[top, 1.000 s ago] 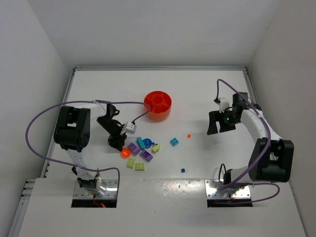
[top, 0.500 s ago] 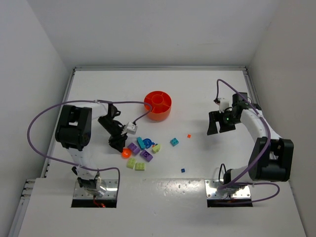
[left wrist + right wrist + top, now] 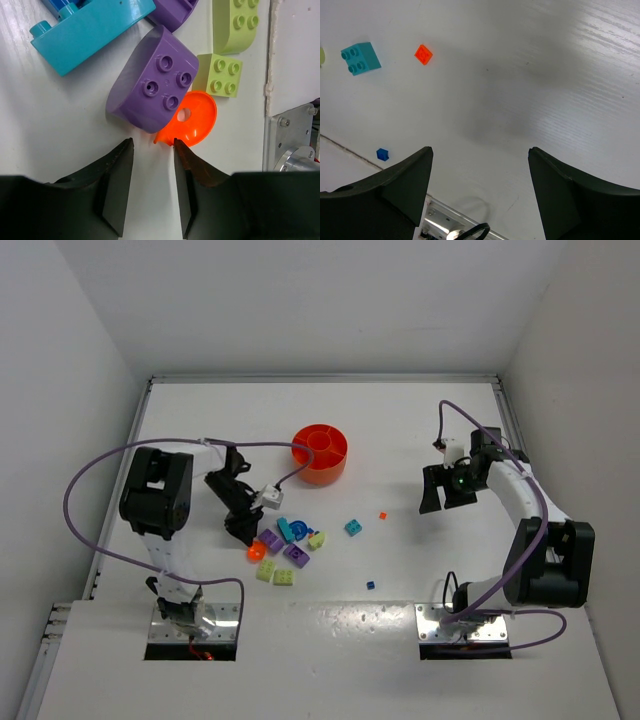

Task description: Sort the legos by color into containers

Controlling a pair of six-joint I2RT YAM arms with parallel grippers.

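Observation:
The legos lie in a cluster left of centre: a flat round orange piece (image 3: 254, 551), purple bricks (image 3: 270, 539), teal ones (image 3: 287, 530) and lime ones (image 3: 266, 571). The orange bowl (image 3: 320, 452) stands behind them. My left gripper (image 3: 243, 535) is low over the cluster's left edge. In the left wrist view it (image 3: 153, 145) is open with bare table between the fingers. One fingertip (image 3: 179, 146) touches the rim of the orange piece (image 3: 192, 120), which lies against a rounded purple brick (image 3: 152, 85). My right gripper (image 3: 447, 498) hangs open over bare table.
Loose bricks lie apart to the right: a teal one (image 3: 360, 58), a tiny orange one (image 3: 423, 54) and a tiny blue one (image 3: 382, 154). A lime 2x2 brick (image 3: 218, 75) sits beside the orange piece. Both arm mounting plates line the near edge.
My left arm has swung slightly right and its jaws have narrowed a little beside the orange piece. The right arm and the bricks have not moved.

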